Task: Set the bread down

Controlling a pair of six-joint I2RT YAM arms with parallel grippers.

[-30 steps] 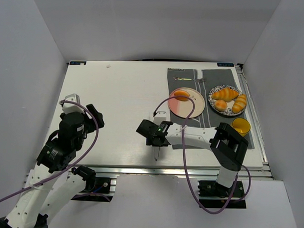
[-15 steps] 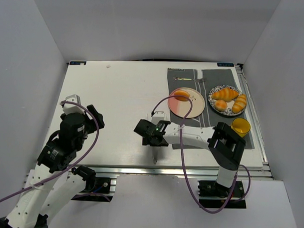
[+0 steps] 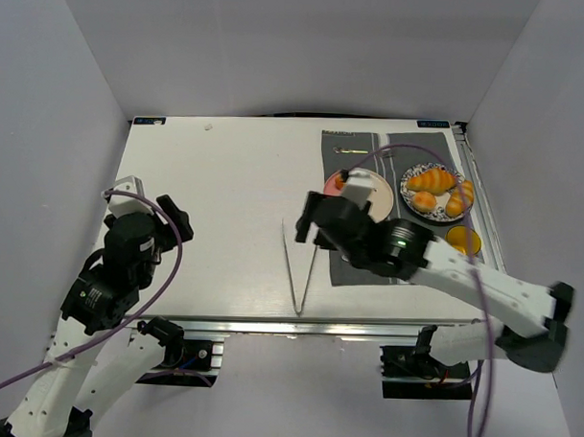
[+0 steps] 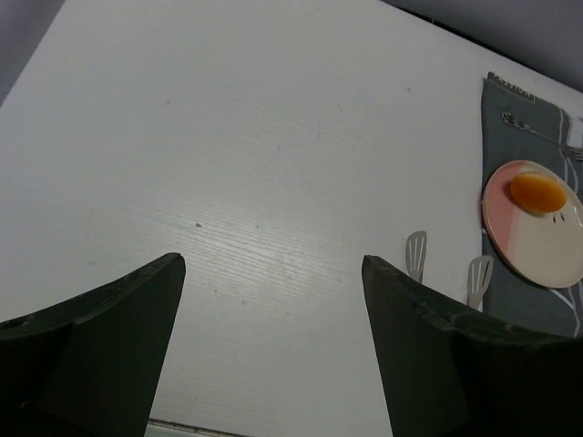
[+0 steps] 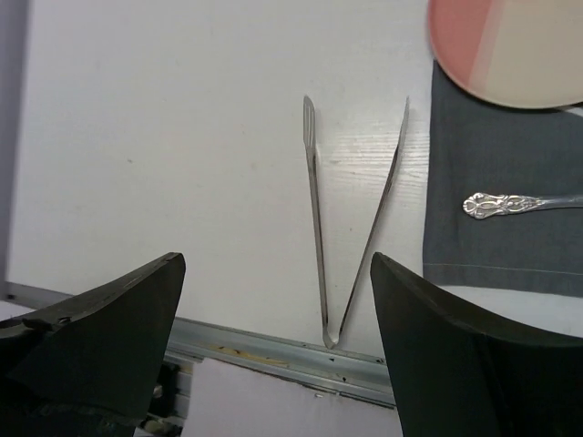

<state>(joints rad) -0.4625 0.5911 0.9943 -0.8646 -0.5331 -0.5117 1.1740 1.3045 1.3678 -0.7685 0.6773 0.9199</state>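
Observation:
The bread (image 4: 537,192), a glossy orange oval bun, lies on the far edge of the pink plate (image 4: 547,246). From above, only a sliver of the bread (image 3: 339,182) shows beside the plate (image 3: 374,195), because my right arm covers part of it. My right gripper (image 3: 313,224) (image 5: 275,259) hangs open and empty above the table, near the plate's near-left side. Metal tongs (image 3: 300,272) (image 5: 355,228) lie spread in a V below it, their hinge at the table's front edge. My left gripper (image 3: 172,219) (image 4: 271,261) is open and empty over the left of the table.
A speckled plate (image 3: 405,191) with croissants (image 3: 435,180) sits right of the pink plate on a grey mat (image 3: 357,144) (image 5: 510,246). A yellow cup (image 3: 461,238) stands at the near right. A silver utensil (image 5: 519,205) lies on the mat. The metal front rail (image 5: 273,350) is close.
My right gripper opened and let go of the tongs, which sprang apart into a V on the table. The right arm rose and swung toward the plates. The left arm shifted slightly left.

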